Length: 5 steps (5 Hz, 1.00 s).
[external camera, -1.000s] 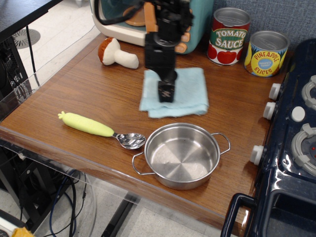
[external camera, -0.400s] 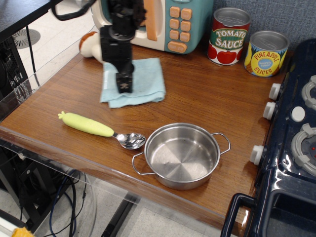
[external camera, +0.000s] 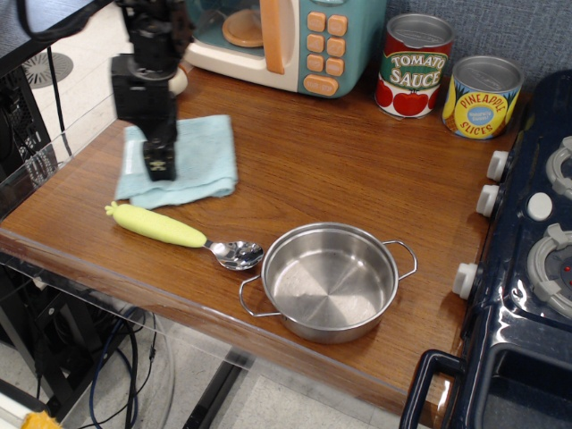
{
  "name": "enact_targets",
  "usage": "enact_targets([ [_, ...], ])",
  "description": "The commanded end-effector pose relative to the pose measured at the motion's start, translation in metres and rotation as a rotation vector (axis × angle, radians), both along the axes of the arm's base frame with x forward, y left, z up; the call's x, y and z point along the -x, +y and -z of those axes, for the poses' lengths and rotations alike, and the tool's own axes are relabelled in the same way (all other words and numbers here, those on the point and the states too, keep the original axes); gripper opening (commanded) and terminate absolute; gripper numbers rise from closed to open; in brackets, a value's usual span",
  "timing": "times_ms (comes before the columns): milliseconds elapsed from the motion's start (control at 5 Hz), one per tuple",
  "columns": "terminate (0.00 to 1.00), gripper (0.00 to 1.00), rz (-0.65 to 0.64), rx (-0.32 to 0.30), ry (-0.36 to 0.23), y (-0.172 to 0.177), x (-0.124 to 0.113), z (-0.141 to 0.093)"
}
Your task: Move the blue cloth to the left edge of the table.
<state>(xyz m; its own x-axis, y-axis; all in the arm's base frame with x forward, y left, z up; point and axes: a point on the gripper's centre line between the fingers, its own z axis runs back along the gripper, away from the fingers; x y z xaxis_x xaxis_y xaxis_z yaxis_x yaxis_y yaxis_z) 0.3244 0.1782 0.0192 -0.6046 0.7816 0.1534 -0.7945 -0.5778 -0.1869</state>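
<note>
The blue cloth (external camera: 183, 161) lies flat near the table's (external camera: 340, 170) left side, at about half past ten from the steel pot (external camera: 329, 281), just above the spoon (external camera: 179, 232). The gripper (external camera: 160, 167) presses down on it — I cannot tell if its jaws are open or closed. To do this step well, I think it should keep a steady push down and slide the cloth slowly toward nine o'clock, stopping before the clear rim so the cloth does not bunch up or fall. I count one cloth, one pot, one spoon, two cans — tomato sauce (external camera: 415, 65) and pineapple (external camera: 481, 96).
</note>
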Motion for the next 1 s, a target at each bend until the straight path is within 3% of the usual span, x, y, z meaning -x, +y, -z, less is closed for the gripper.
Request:
enact_targets([
  [0,0.0,1.0,-0.084,-0.046,-0.022,0.033,0.026,-0.033],
  [400,0.0,1.0,-0.091,-0.022,-0.034,0.033,0.028,-0.047],
  [800,0.0,1.0,-0.067,0.06,-0.126,0.017,0.018,-0.09],
])
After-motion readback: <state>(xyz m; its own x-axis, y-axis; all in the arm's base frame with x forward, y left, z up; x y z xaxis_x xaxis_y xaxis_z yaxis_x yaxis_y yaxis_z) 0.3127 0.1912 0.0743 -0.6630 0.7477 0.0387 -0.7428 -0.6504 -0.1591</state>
